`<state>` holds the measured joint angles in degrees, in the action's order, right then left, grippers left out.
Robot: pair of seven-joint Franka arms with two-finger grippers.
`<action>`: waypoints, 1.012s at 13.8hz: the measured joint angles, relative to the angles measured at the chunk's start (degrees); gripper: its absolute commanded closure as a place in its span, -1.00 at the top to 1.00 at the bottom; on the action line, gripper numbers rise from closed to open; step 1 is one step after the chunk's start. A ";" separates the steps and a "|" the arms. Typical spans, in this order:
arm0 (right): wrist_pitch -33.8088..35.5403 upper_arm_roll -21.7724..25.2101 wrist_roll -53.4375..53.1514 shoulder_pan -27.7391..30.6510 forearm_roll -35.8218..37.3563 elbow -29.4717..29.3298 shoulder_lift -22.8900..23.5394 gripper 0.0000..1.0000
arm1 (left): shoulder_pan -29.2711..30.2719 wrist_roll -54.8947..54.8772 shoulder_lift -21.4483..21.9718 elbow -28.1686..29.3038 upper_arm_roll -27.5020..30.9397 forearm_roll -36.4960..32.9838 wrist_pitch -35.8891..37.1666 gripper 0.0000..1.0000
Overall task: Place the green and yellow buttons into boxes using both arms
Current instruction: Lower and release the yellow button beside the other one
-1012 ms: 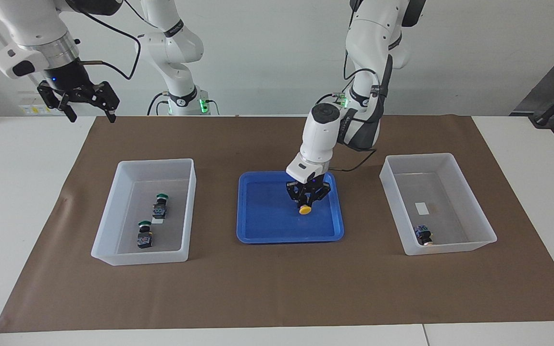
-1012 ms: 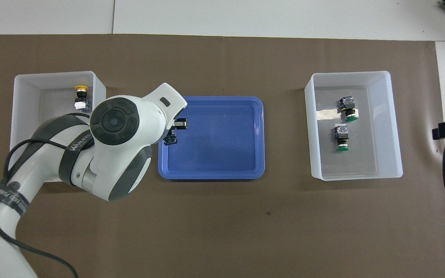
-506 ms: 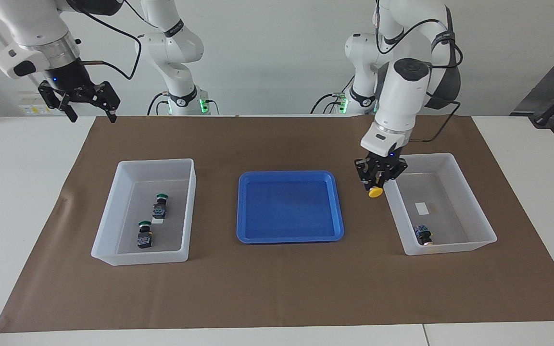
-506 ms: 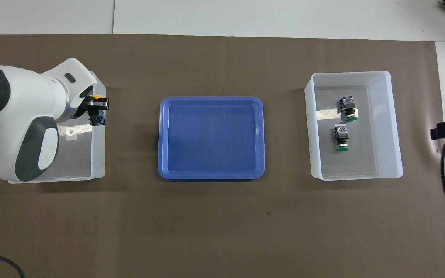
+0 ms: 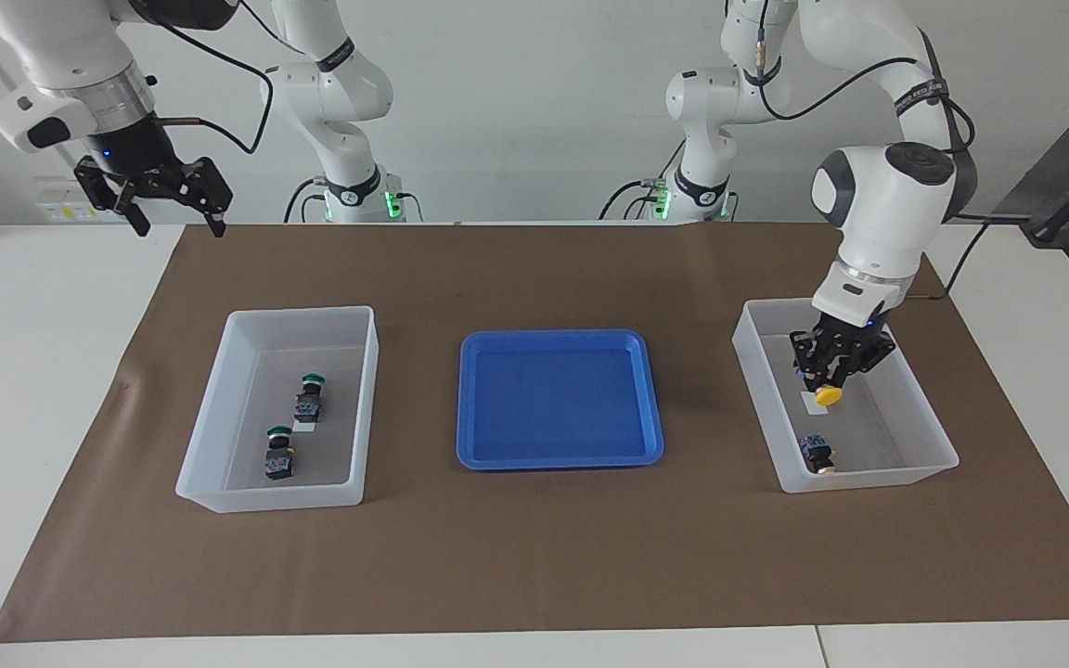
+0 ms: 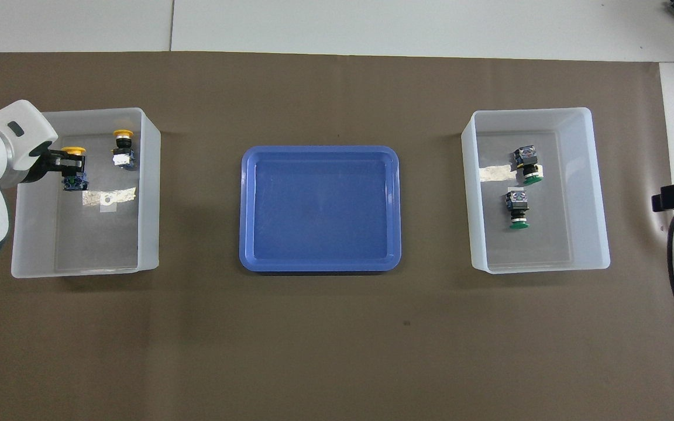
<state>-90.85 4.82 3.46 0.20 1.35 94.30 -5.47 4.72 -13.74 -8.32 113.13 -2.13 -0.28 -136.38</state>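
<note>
Item: left tool point(image 5: 830, 385), right of centre in the facing view, over the box point(image 5: 926, 436) at the left arm's end of the surface; clamped on a yellow button point(image 5: 829, 395), cap pointing down and outward.

Item: second yellow button point(image 5: 817, 454), lying in the same box, lower in that frame.

Item: two green buttons point(image 5: 309, 397) point(image 5: 278, 456), in the other box point(image 5: 212, 436), left of frame.

Item: blue tray point(image 5: 559, 455), centre, holds nothing.

Item: right tool point(image 5: 152, 190), upper left of frame, fingers spread wide, waiting.

Risks, as judged:
- Released from this height, the held button may bounce or roll, since its mushroom cap is wider than its body.
- It could strike the button already in the box.
- A tool lowered off-line could catch the box's wall and shift the light box.
</note>
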 measured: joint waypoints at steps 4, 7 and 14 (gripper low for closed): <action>0.00 0.00 0.00 0.00 0.00 0.02 0.00 1.00 | 2.10 -6.76 -5.51 -0.12 -0.05 2.65 -7.18 -1.00; 0.00 0.00 0.00 0.00 0.00 0.04 0.00 1.00 | 2.44 -7.75 -10.33 -2.04 -0.15 2.67 -10.90 -0.90; 0.03 0.00 0.00 0.00 0.00 0.26 0.00 1.00 | 2.39 -8.08 -14.35 -6.06 -0.82 2.70 -13.40 1.00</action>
<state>-90.82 4.82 3.46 0.20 1.35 94.56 -5.48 7.11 -21.82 -22.67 107.07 -2.95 2.42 -149.78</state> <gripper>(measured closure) 0.000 0.264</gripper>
